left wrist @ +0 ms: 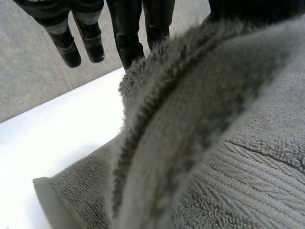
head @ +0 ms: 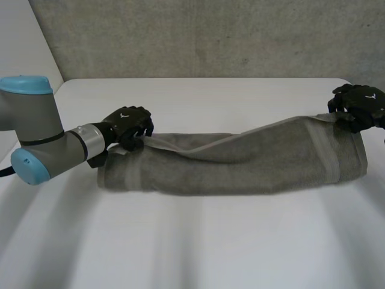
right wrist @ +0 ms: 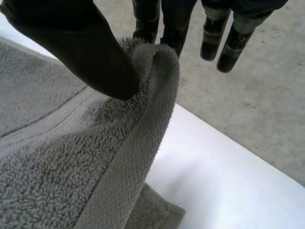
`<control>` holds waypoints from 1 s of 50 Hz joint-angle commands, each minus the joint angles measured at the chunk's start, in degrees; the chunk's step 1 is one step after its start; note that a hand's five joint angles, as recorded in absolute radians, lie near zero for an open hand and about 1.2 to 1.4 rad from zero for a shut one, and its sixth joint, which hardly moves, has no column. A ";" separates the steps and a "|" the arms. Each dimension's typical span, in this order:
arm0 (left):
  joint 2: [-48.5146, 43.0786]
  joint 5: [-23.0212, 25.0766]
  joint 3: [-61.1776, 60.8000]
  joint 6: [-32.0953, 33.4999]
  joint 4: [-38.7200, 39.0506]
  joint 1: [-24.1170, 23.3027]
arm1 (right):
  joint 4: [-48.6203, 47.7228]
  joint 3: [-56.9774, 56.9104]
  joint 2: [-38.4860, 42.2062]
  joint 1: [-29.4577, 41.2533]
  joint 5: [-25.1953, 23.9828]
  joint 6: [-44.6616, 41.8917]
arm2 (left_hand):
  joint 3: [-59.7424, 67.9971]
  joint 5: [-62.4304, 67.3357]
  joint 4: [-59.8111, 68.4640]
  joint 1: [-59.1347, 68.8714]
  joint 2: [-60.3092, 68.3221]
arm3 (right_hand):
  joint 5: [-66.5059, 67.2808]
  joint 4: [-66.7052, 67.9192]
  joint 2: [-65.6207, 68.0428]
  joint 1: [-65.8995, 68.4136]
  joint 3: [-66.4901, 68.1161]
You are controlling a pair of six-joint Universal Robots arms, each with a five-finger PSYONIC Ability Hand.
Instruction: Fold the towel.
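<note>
Stretching between the two hands, the grey towel (head: 240, 162) lies lengthwise on the white bench (head: 180, 241). It is doubled over along its length, and its upper layer is drawn up off the lower one at both ends.

The left hand (head: 127, 125) sits at one end of the cloth, at the tip of the grey left arm (head: 42, 141) with its light-blue caps. Its fingers are closed on the corner of the upper layer. From those fingers a thin, slack edge runs toward the middle of the towel, while the lower layer rests flat on the bench just under the palm. In the left wrist view the raised edge climbs right up to the fingers (left wrist: 127, 43). Two others hang straight and clear of the cloth beside them.

The right hand (head: 360, 105) holds the far corner of the other end, with the cloth sloping down from its fingers to the folded bulk on the bench. In the right wrist view the thumb (right wrist: 90, 57) presses the hemmed edge against the fingers (right wrist: 167, 24) behind it, pinching the towel between them. Two more fingers stand straight and apart from the cloth on the side away from the thumb. Below the pinch the edge drops to the layer lying on the bench.

A grey concrete wall (head: 210, 36) stands beyond both hands.
</note>
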 commanded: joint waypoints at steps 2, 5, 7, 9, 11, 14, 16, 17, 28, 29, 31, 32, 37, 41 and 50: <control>-1.87 -1.47 1.32 -0.61 2.63 0.01 | -0.78 1.69 0.77 0.76 5.37 0.08 | -2.46 4.02 -2.88 5.16 5.35 | 3.81 -3.42 6.09 6.00 -0.37; -2.66 -3.23 1.84 -0.61 3.33 -0.08 | -1.04 2.05 1.12 1.02 5.46 -0.01 | -2.46 4.02 -2.88 5.16 5.35 | 3.81 -3.42 6.09 6.00 -0.37; -3.10 -4.02 2.20 -0.61 3.68 -0.17 | -1.48 2.14 1.30 1.28 5.55 0.08 | -2.46 4.02 -2.88 5.16 5.35 | 3.81 -3.42 6.09 6.00 -0.37; -3.62 -4.64 2.72 -0.70 4.21 -0.25 | -3.67 2.92 1.47 1.55 5.90 0.51 | -2.46 4.02 -2.88 5.16 5.35 | 3.81 -3.42 6.09 6.00 -0.37; -4.67 -5.16 3.77 -0.70 4.91 -0.52 | -5.07 3.36 1.47 1.55 6.34 0.78 | -2.46 4.02 -2.88 5.16 5.35 | 3.81 -3.42 6.09 6.00 -0.37; -5.03 -5.34 4.22 -0.70 5.18 -0.78 | -7.01 4.07 2.00 1.72 7.22 1.05 | -2.46 4.02 -2.88 5.16 5.35 | 3.81 -3.42 6.09 6.00 -0.37; -6.25 -6.56 5.27 -0.70 6.23 -1.22 | -7.46 4.16 2.26 1.90 7.39 1.05 | -2.46 2.88 -2.88 4.01 4.21 | 3.81 -3.42 6.09 6.00 -0.37; -6.26 -6.57 5.27 -0.70 6.23 -1.22 | -7.64 4.07 2.61 2.25 7.48 0.96 | -2.46 2.87 -2.88 4.00 4.20 | 3.81 -3.42 6.09 6.00 -0.37; -9.78 -7.71 7.38 -0.61 6.94 -3.24 | -11.41 4.16 6.83 4.27 8.88 0.43 | -2.46 -46.92 -2.88 -45.79 -45.59 | 3.81 -3.42 6.09 6.00 -0.37; -9.95 -7.71 7.47 -0.61 7.02 -3.24 | -11.42 4.16 6.83 4.27 8.89 0.43 | -2.46 -62.25 -2.88 -61.11 -60.92 | 3.81 -3.42 6.09 6.00 -0.37; -10.04 -7.80 7.56 -0.61 7.02 -3.33 | -12.12 4.16 7.19 4.45 10.30 0.34 | -2.46 -65.98 -2.88 -64.84 -64.65 | -9.59 -3.42 -7.30 -7.40 -0.37; -10.04 -7.80 7.64 -0.61 7.20 -3.33 | -12.99 3.98 7.45 4.71 12.56 0.34 | -2.46 -65.98 -2.88 -64.84 -64.65 | -44.56 -3.42 -42.28 -42.37 -0.37; -9.16 -9.82 7.91 -0.61 7.64 -3.24 | -15.72 3.89 6.05 4.80 21.17 0.69 | -2.46 -65.98 -2.88 -64.84 -64.65 | -66.19 -3.42 -63.91 -64.00 -0.37; -5.57 -12.45 7.47 -0.70 7.73 -2.98 | -16.25 4.95 3.67 4.54 21.99 0.69 | -2.46 -65.98 -2.88 -64.84 -64.65 | -66.19 -3.42 -63.91 -64.00 -0.37; 2.62 -12.37 1.76 -0.61 7.73 -2.63 | -15.90 11.71 -7.39 3.83 21.46 0.34 | -2.46 -65.98 -2.88 -64.84 -64.65 | -66.19 -3.42 -63.91 -64.00 -0.37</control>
